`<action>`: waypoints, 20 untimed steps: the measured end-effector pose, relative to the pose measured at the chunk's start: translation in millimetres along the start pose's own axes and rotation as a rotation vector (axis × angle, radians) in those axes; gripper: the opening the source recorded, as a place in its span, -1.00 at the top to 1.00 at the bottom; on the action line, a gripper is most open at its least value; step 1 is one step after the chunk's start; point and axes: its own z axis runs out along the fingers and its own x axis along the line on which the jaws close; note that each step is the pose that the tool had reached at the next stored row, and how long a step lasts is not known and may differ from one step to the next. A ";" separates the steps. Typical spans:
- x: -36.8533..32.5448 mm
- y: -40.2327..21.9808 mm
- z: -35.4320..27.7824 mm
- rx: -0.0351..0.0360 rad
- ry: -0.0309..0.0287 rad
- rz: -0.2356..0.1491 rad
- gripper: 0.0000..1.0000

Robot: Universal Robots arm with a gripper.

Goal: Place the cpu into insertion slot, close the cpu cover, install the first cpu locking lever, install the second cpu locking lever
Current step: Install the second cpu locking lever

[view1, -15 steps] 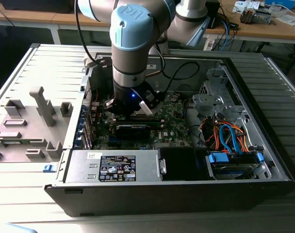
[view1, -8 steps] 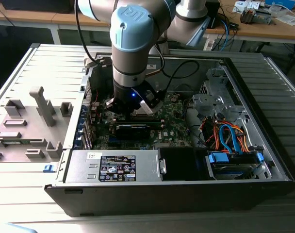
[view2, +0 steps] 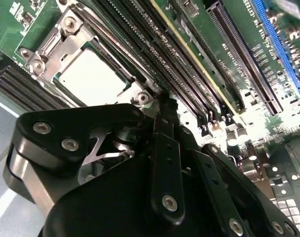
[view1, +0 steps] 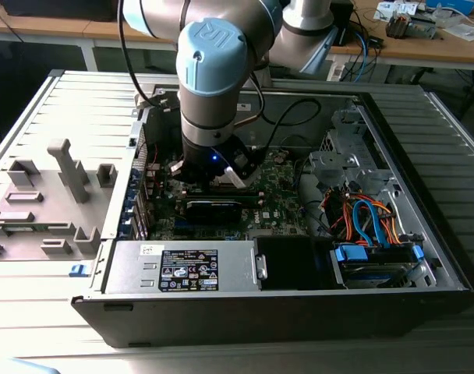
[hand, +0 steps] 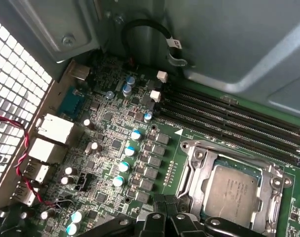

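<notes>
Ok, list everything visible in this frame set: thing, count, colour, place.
cpu: one, silver-grey, seated in the insertion slot.
cpu cover: one, silvery metal frame, closed flat around the cpu in both wrist views.
insertion slot: one, shiny metal rim, on the motherboard.
motherboard: one, green, floor of the computer case.
memory slots: several, black, in a row beside the cover.
computer case: one, grey, lying open on the table.
power supply: one, grey with a label, front of the case in the exterior view.
cables: a bundle, orange and blue, exterior view's right.
hand: one, black, fingers together, tips beside the cover's edge.
</notes>
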 end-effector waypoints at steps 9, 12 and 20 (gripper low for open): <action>-25.1 2.3 -9.6 0.0002 0.0105 0.003 0.79; -40.9 5.0 -8.2 -0.0017 0.0194 0.005 0.79; -59.8 24.5 -2.9 0.0583 0.0429 0.008 0.79</action>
